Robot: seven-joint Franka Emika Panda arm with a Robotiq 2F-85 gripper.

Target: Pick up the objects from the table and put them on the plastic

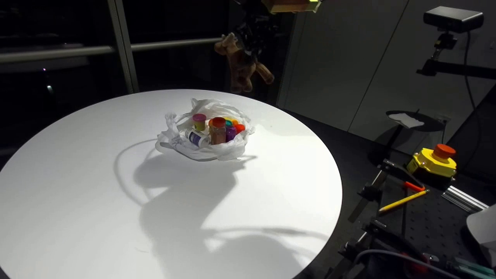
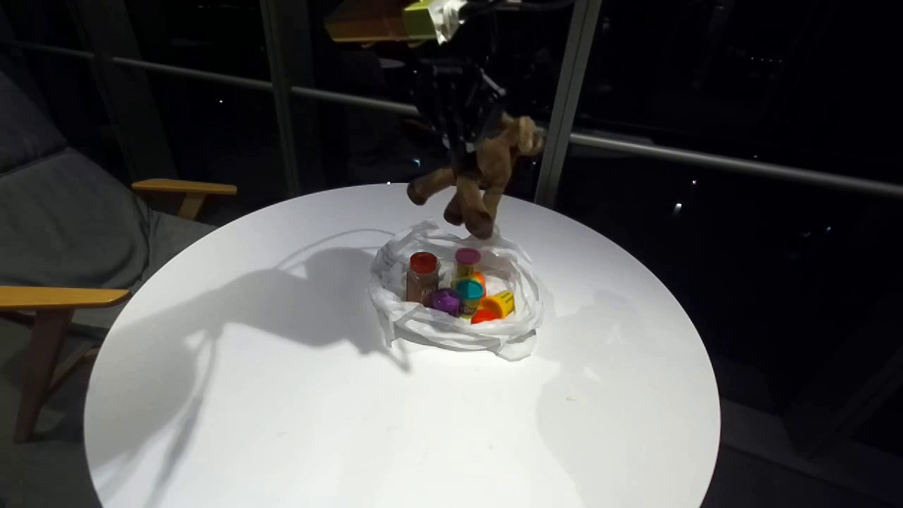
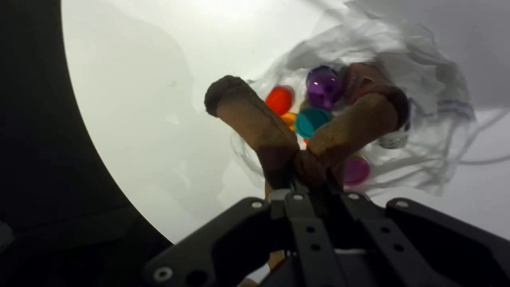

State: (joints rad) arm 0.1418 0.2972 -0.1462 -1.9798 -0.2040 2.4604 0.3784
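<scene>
Holding a brown stuffed animal [image 2: 496,169] in the gripper [image 3: 313,184], clamped on its body, up in the air above the white table [image 2: 458,430]. Hard to make out the exact hold in such dim light. In the wrist view, looking down past two of its legs to a crumpled plastic bag [image 2: 451,336], spread out below on the table. Inside the bag, see a jar [image 2: 422,286] with a red lid, standing upright; close by, a purple thing [image 2: 446,302], a teal-lidded tub [image 2: 470,295], a pink-lidded tub [image 2: 467,262], a yellow tub [image 2: 501,303] tipped over and a red thing [image 2: 485,317]. Also inside, in an exterior view, find a white bottle [image 1: 197,138] lying aslant beside the jar. Off the table, notice a yellow box [image 1: 431,163] with a red button [image 1: 444,151] and a grey chair [image 2: 63,226].
</scene>
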